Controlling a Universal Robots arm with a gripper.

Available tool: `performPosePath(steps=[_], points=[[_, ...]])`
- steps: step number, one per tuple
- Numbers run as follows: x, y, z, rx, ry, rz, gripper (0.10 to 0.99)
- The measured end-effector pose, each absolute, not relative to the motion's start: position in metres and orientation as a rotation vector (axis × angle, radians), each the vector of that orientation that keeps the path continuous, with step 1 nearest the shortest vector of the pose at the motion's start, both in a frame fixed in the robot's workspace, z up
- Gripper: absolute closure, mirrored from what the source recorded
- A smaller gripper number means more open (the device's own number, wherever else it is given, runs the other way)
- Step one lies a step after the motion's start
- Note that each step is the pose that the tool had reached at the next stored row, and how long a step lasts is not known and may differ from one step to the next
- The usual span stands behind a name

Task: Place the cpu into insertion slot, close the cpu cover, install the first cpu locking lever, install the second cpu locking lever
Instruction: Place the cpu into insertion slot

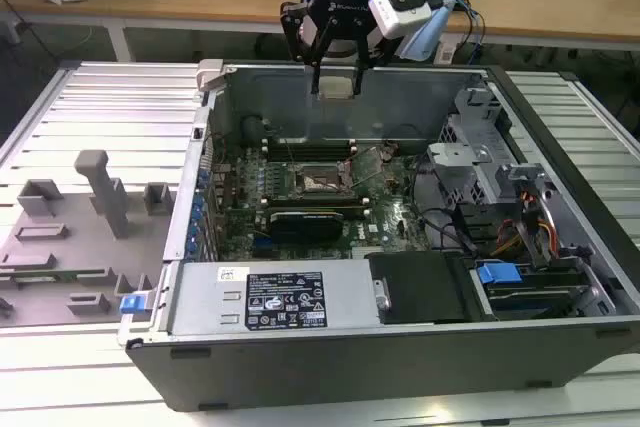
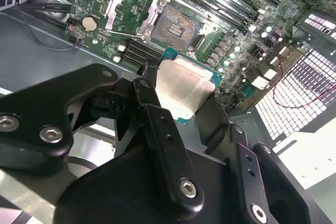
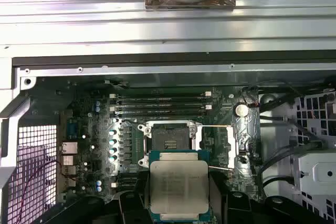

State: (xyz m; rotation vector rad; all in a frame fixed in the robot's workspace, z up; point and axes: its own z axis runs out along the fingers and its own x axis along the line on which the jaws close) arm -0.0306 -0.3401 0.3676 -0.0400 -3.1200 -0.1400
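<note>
- Gripper (image 1: 336, 84) pinching cpu (image 3: 178, 186) by two opposite edges, black fingers (image 2: 152, 103) closed against the chip on both sides
- cpu is flat and level, pale metal top showing in both wrist views, green edge visible around it
- cpu hangs in the air over the open computer case (image 1: 560, 247), near the far wall in the exterior view, well apart from the motherboard (image 1: 395, 212) below
- insertion slot (image 3: 169, 141) is uncovered, dark centre exposed inside the silvery rim
- cpu cover (image 2: 128, 6) is swung open, tilted up off one side of the slot
- memory slots (image 3: 157, 104) run just beside the slot, between it and the case wall
- Black expansion card (image 1: 310, 219) lies just beside the slot on the opposite side, silver power supply box (image 1: 270, 297) near the front edge of the case
- Case sits on a ribbed metal surface (image 1: 100, 97); grey fixture block (image 1: 100, 192) on the exterior view's left, apart from the case
</note>
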Motion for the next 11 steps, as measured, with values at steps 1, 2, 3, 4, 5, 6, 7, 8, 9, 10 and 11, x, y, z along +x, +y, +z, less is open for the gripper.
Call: performPosePath(steps=[1, 2, 3, 4, 5, 6, 7, 8, 9, 10, 11], points=[[-0.0306, -0.3401, 0.3676, -0.04, -3.12, -0.14, 0.545], [-0.0306, -0.3401, 0.3676, -0.04, -3.12, -0.14, 0.545], [-0.0306, -0.3401, 0.3676, -0.04, -3.12, -0.14, 0.545], [-0.0306, -0.3401, 0.3676, -0.04, -3.12, -0.14, 0.545], [-0.0306, -0.3401, 0.3676, -0.04, -3.12, -0.14, 0.545], [-0.0306, -0.3401, 0.3676, -0.04, -3.12, -0.14, 0.545], [-0.0306, -0.3401, 0.3676, -0.04, -3.12, -0.14, 0.545], [-0.0306, -0.3401, 0.3676, -0.04, -3.12, -0.14, 0.545], [-0.0306, -0.3401, 0.3676, -0.04, -3.12, -0.14, 0.545], [-0.0306, -0.3401, 0.3676, -0.04, -3.12, -0.14, 0.545], [-0.0306, -0.3401, 0.3675, -0.04, -3.12, -0.14, 0.545]])
